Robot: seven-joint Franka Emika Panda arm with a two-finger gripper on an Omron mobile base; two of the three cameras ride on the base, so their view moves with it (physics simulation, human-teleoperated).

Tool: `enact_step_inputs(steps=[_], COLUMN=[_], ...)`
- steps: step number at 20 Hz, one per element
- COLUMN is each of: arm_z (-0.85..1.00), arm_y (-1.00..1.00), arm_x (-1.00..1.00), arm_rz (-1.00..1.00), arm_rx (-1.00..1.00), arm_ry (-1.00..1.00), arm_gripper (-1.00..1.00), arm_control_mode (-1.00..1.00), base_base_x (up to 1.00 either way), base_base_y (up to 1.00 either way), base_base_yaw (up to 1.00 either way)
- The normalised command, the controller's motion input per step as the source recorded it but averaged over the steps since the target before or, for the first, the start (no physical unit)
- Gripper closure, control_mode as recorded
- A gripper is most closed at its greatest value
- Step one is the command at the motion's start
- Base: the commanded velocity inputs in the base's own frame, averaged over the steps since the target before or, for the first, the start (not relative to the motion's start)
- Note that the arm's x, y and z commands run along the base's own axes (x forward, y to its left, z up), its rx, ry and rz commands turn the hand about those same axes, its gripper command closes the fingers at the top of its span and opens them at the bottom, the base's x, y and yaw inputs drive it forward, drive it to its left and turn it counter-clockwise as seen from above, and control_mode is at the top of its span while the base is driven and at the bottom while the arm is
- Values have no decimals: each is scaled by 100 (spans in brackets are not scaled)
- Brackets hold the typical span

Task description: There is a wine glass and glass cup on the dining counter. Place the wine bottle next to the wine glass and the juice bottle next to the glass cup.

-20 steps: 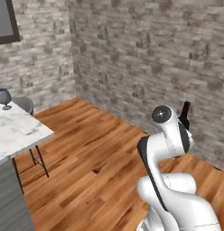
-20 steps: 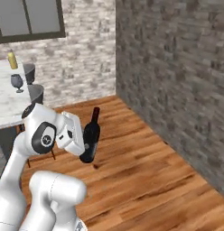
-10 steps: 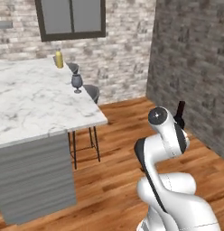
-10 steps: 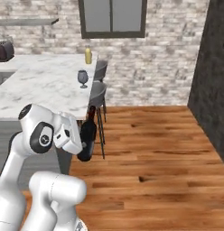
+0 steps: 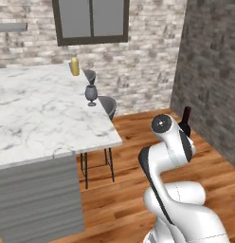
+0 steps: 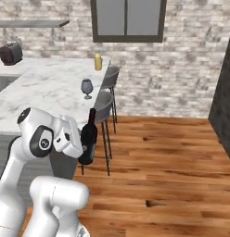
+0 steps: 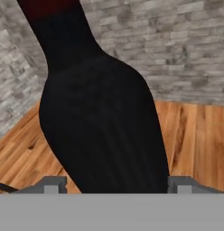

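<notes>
My gripper (image 6: pixel 83 144) is shut on the wine bottle (image 6: pixel 88 137), a dark, nearly black bottle held upright over the wooden floor, off the counter's right edge. In the hand view the wine bottle (image 7: pixel 95 117) stands between the fingers, red at its neck. Behind the arm's wrist, the bottle's neck (image 5: pixel 185 121) sticks up. The wine glass (image 5: pixel 91 94) stands near the right edge of the dining counter (image 5: pixel 39 118). The yellow juice bottle (image 5: pixel 75 66) stands at the counter's far corner. In the right base view the wine glass (image 6: pixel 86 88) and the juice bottle (image 6: pixel 98 61) stand on the dining counter (image 6: pixel 47 90).
Grey stools (image 6: pixel 104 104) line the counter's overhanging edge, between my gripper and the top. A dark toaster (image 6: pixel 10 53) sits on the back worktop. A dark brick wall (image 5: pixel 212 71) closes the right side. Wooden floor (image 6: pixel 168 166) spreads to the right.
The base has turned and the whole scene has shifted: the dining counter, wine glass and juice bottle came into view and closer. The gripper keeps hold of the wine bottle throughout.
</notes>
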Motion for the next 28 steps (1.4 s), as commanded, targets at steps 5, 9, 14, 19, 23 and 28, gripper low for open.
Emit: enact_step_inputs(steps=[5,9,14,19,23,28], arm_z=[0,0,0,0,0,0], arm_y=[0,0,0,0,0,0], arm_x=[0,0,0,0,0,0], arm_rz=[0,0,0,0,0,0], arm_rx=[0,0,0,0,0,0], arm_ry=[0,0,0,0,0,0], arm_gripper=[100,100,100,100,100,100], arm_control_mode=[100,100,100,100,100,100], base_base_x=[61,57,56,56,54,43], base_base_y=[-33,-34,-34,-33,-31,-30], base_base_yaw=[23,24,24,24,27,35])
